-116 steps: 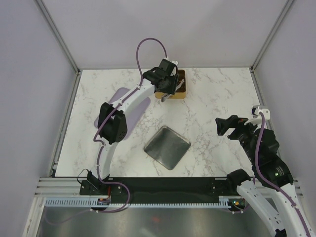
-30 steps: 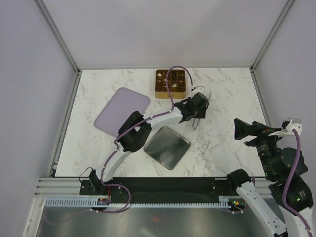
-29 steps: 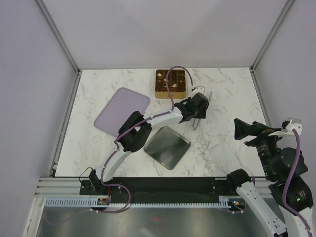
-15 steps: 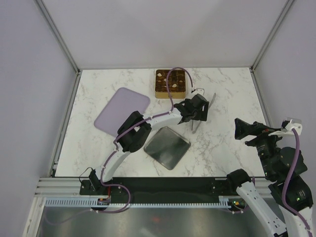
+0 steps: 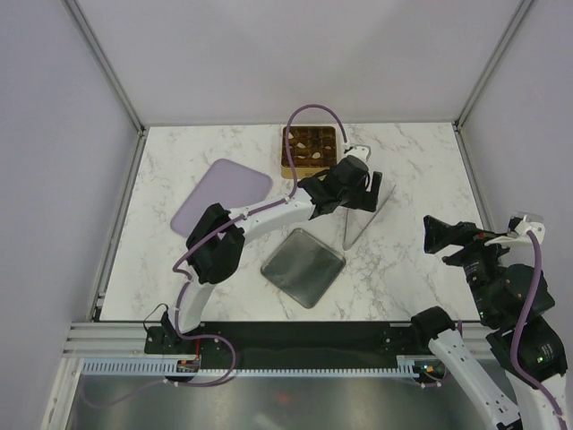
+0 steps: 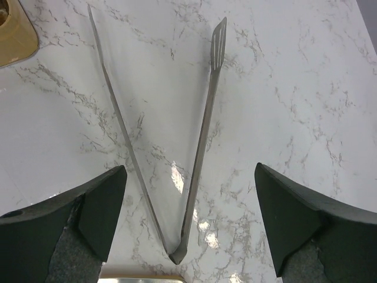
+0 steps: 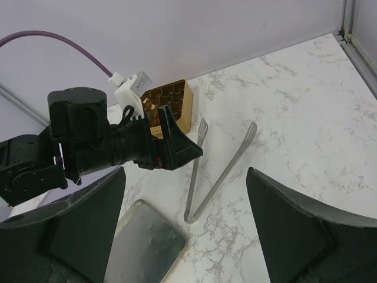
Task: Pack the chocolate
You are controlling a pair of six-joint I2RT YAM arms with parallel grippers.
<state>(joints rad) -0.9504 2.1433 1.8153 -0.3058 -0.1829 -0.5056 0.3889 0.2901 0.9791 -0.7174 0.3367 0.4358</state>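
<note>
The chocolate (image 5: 309,149) is several small dark and pale pieces in the grid of the gold tin (image 5: 286,169) at the back; it also shows in the right wrist view (image 7: 154,99). Metal tongs (image 5: 362,215) lie spread in a V on the marble. In the left wrist view the tongs (image 6: 200,147) lie flat below my open, empty left gripper (image 6: 189,170). The left gripper (image 5: 361,184) hovers over the tongs. My right gripper (image 5: 435,235) is open and empty, raised at the right, well away from the tin.
A square metal lid (image 5: 303,266) lies at the table's middle front, just beside the joined end of the tongs. A flat lilac board (image 5: 219,197) lies at the left. The left arm (image 5: 269,215) stretches across the middle.
My left gripper has let go of the tongs. They sprang open and now lie flat on the marble. The left gripper has moved away from the tin. The right arm barely moved.
</note>
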